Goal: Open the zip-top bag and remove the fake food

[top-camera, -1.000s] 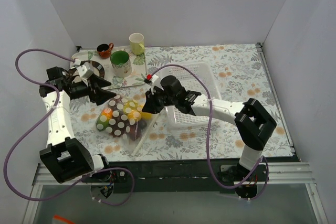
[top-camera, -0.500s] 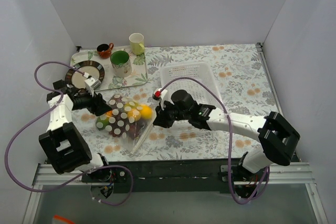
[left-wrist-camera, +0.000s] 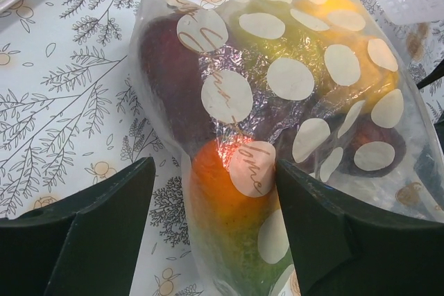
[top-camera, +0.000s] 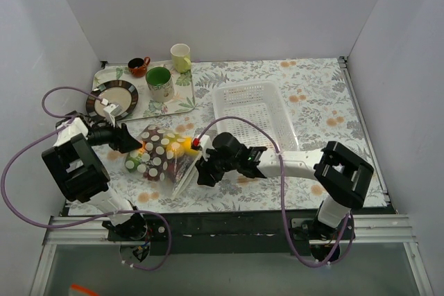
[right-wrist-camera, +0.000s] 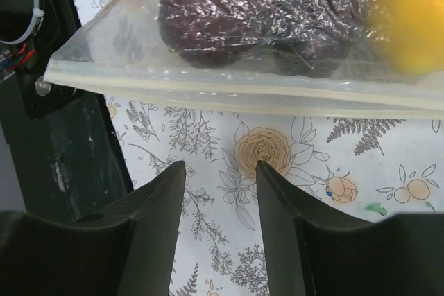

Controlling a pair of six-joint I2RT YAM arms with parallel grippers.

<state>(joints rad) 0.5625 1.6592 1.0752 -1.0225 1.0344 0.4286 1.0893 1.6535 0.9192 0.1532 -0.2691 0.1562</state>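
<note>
Bag (top-camera: 161, 156) lies flat on the floral surface (top-camera: 305, 102), near the front-left corner of the basket (top-camera: 250, 112), between both arms; zip strip (right-wrist-camera: 243, 96) looks sealed; food (left-wrist-camera: 222, 178) inside, in yellow, orange and dark purple pieces. Left pincer (left-wrist-camera: 215, 171) spread wide, the bag's closed end between its fingers, nothing clamped; right pincer (right-wrist-camera: 218, 178) likewise wide apart, just short of the zip strip, gripping nothing.

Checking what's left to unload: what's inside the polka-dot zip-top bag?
Inside the zip-top bag: a yellow piece, an orange piece, a dark red piece and dark purple pieces. White dots and crinkled plastic cover parts of them, so an exact count cannot be told.
</note>
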